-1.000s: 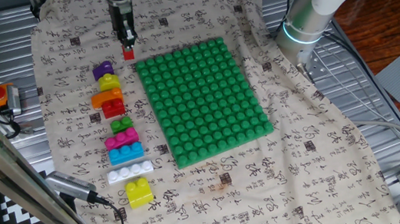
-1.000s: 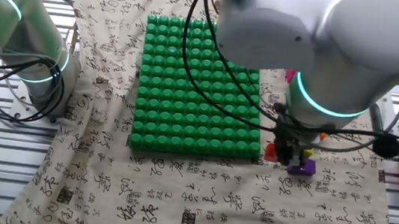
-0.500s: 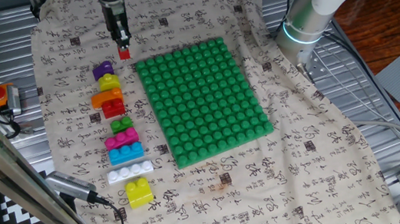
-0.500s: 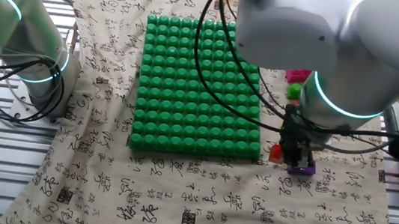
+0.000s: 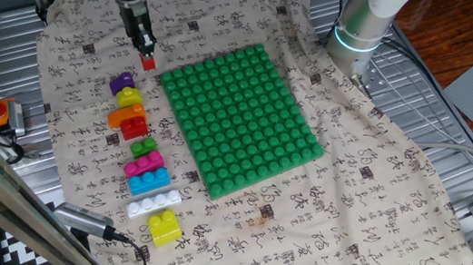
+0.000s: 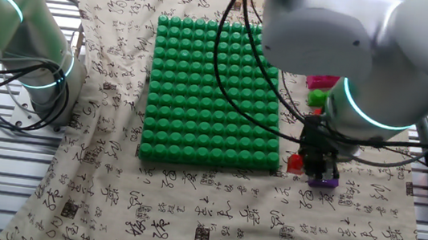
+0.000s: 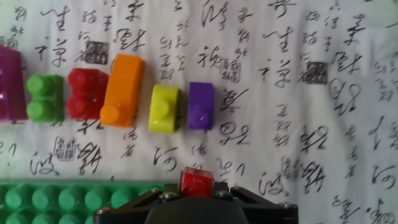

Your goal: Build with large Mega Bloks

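Presently a small red brick (image 5: 148, 63) is clamped between the fingers of the gripper (image 5: 147, 53), held above the cloth, beside the green baseplate (image 5: 240, 118), near the purple brick (image 7: 201, 106).

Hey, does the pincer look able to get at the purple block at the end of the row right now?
Probably not yet: the pincer is already shut on a small red plastic brick. The chunky purple plastic block itself lies uncovered on the printed cloth, nothing on top.
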`<state>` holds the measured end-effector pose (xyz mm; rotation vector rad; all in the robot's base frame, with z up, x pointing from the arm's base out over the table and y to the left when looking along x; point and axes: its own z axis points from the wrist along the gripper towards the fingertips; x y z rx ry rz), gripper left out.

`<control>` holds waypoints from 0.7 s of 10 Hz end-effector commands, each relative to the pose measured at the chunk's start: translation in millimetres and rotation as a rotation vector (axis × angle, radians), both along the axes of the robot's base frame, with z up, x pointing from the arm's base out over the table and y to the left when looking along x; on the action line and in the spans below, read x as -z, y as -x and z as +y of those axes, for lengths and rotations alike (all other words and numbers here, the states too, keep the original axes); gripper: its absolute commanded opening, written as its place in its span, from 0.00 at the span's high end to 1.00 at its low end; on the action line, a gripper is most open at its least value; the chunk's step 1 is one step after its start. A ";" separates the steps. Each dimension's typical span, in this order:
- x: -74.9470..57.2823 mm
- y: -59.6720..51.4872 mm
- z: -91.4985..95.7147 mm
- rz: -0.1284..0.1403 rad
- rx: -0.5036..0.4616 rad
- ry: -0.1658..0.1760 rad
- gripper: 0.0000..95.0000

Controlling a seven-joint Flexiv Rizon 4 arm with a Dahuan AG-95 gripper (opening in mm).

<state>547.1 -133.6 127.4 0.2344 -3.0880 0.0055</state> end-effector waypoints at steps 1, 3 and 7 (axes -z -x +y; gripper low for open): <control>-0.7 2.1 -0.3 -0.003 0.006 0.002 1.00; 4.6 13.9 9.5 -0.008 0.020 0.004 1.00; 20.2 31.5 19.5 -0.023 0.019 0.004 1.00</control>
